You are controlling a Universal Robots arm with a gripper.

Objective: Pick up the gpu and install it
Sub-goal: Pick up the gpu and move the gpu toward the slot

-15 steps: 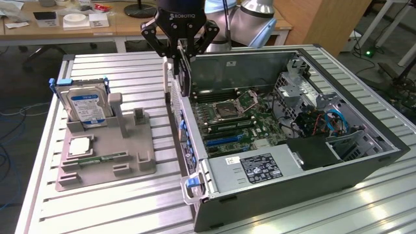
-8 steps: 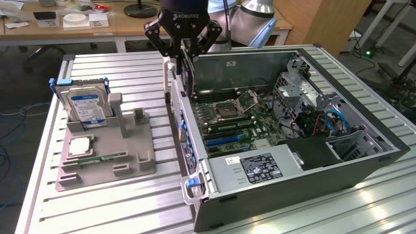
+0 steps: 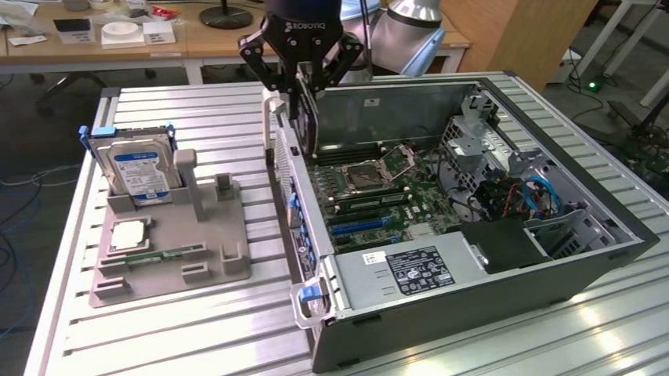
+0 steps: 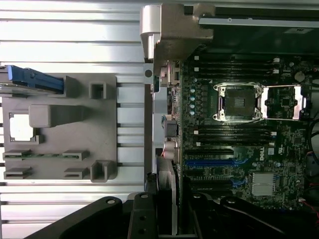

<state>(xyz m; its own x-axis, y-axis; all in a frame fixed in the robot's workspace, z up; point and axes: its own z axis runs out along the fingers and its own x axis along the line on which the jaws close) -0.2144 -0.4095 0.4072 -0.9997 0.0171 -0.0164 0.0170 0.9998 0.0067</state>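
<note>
The gpu (image 3: 304,129) is a thin dark card hanging upright, edge-on, with my gripper (image 3: 302,82) shut on its top. It hovers over the open computer case (image 3: 585,258), just inside the case's wall on the exterior view's left, above the motherboard (image 3: 366,196). In the wrist view the gpu (image 4: 168,194) runs as a narrow strip with a pale metal edge between my gripper's (image 4: 169,219) black fingers (image 4: 142,219). Beside it on the motherboard (image 4: 224,99) lie the blue expansion slots (image 4: 209,162).
A grey holder tray (image 3: 225,270) on the slatted metal table (image 3: 157,345) carries a silver hard drive (image 3: 141,168) with a blue label, a processor chip (image 3: 128,233) and a green memory stick (image 3: 168,253). The case holds a power supply (image 3: 413,270) and a drive cage (image 3: 491,149).
</note>
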